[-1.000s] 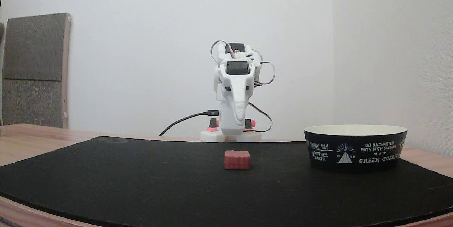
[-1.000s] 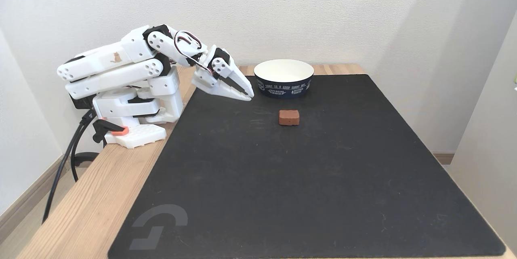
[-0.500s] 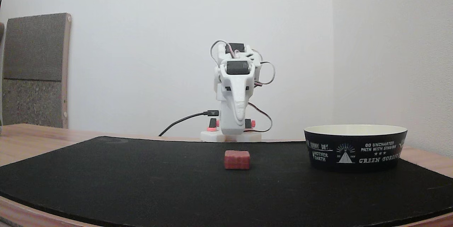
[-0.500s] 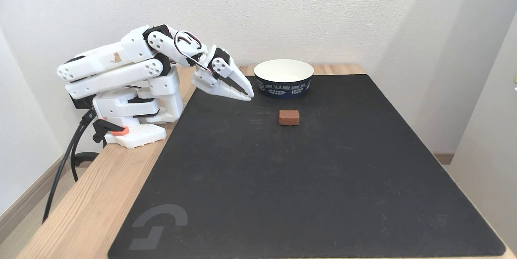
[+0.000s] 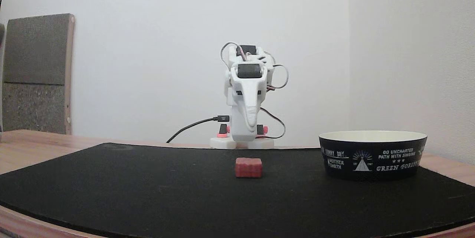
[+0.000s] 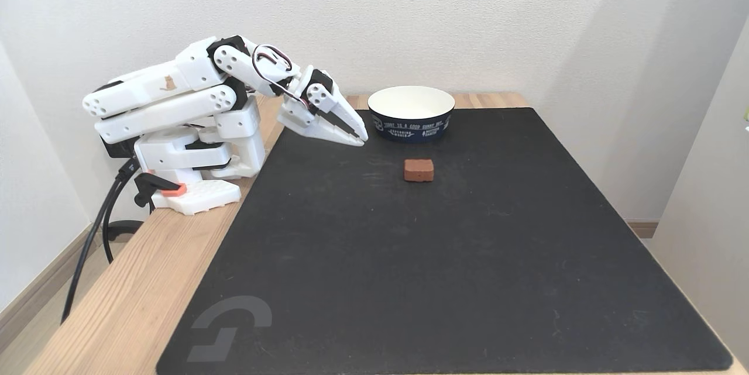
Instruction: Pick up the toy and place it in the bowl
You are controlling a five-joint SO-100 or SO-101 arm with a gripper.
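The toy [image 5: 248, 167] [image 6: 419, 169] is a small dull-red block lying flat on the black mat. The bowl [image 5: 372, 154] [image 6: 411, 113] is black outside with white lettering and cream inside, and stands empty at the mat's far edge in a fixed view. My white gripper [image 5: 252, 129] [image 6: 361, 140] is shut with nothing held. It hangs a little above the mat, tilted downward, left of the bowl and left of the toy in a fixed view, apart from both.
The black mat [image 6: 445, 258] covers most of the wooden table [image 6: 129, 299]. The folded arm's base [image 6: 196, 195] sits on the table's left edge, with a black cable [image 6: 102, 229] hanging off. A grey board [image 5: 35, 72] leans on the wall.
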